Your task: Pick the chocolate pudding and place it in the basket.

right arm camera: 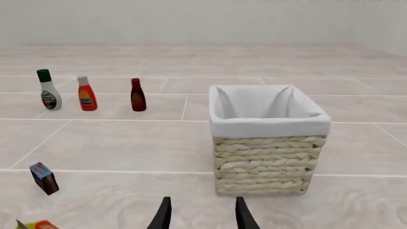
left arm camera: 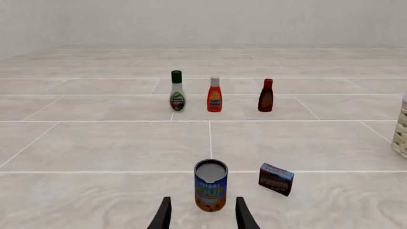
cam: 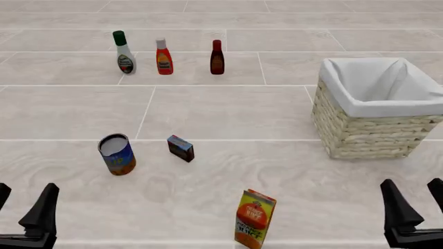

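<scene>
Tiled tabletop (cam: 229,114); chocolate pudding (cam: 180,148) well ahead of wide, empty left end effector (cam: 24,207).

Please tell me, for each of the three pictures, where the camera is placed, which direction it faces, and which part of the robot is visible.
Front view: above and behind both arms, looking forward and down; left gripper and right gripper show.
Left wrist view: behind left gripper, facing the can.
Right wrist view: behind right gripper, facing the basket.
All share the chocolate pudding.

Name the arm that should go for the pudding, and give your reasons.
Left. The pudding lies on the left gripper's side, just right of the can. The right gripper sits in front of the basket, farther off.
</scene>
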Robot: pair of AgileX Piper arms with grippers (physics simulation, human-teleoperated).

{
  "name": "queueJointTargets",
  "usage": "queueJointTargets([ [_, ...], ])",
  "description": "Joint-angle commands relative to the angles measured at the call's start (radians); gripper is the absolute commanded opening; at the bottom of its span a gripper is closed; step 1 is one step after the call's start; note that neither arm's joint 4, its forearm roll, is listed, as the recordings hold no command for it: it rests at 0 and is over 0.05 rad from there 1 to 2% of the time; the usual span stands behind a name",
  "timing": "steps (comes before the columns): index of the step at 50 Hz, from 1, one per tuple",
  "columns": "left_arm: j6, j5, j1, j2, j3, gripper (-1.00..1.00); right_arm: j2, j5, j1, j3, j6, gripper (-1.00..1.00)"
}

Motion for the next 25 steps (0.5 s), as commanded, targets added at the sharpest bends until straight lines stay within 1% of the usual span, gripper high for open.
queueJointTargets([
  [1,-0.001,0.000,0.000,0.000,0.000,1.00,0.113,-0.065,0.032,-0.055,-0.027,1.00],
  [5,0.000,0.000,0.000,0.000,0.000,1.00,0.202,-0.105,0.060,-0.104,-0.044,1.00],
  [6,0.000,0.000,0.000,0.000,0.000,1.00,0.202,-0.106,0.060,-0.104,-0.044,1.00],
  [8,0.005,-0.005,-0.001,-0.002,0.000,1.00,0.249,-0.129,0.079,-0.129,-0.060,1.00],
  [9,0.004,-0.004,-0.001,-0.002,0.000,1.00,0.269,-0.139,0.088,-0.138,-0.052,1.00],
  [12,0.000,-0.001,0.000,0.001,0.000,1.00,0.325,-0.175,0.113,-0.153,-0.060,1.00],
  [13,0.003,-0.004,-0.001,-0.002,0.000,1.00,0.353,-0.191,0.127,-0.161,-0.054,1.00],
  [15,0.004,-0.004,-0.001,-0.002,0.000,1.00,0.371,-0.202,0.132,-0.164,-0.052,1.00],
  [16,0.004,-0.004,-0.001,-0.001,0.000,1.00,0.402,-0.228,0.141,-0.168,-0.054,1.00],
  [18,-0.001,0.000,0.000,0.000,0.000,1.00,0.445,-0.249,0.153,-0.179,-0.048,1.00],
  [23,0.003,-0.003,-0.001,-0.001,0.000,1.00,0.535,-0.292,0.189,-0.207,-0.058,1.00],
  [25,-0.001,0.000,0.000,0.001,0.000,1.00,0.572,-0.300,0.210,-0.225,-0.075,1.00],
])
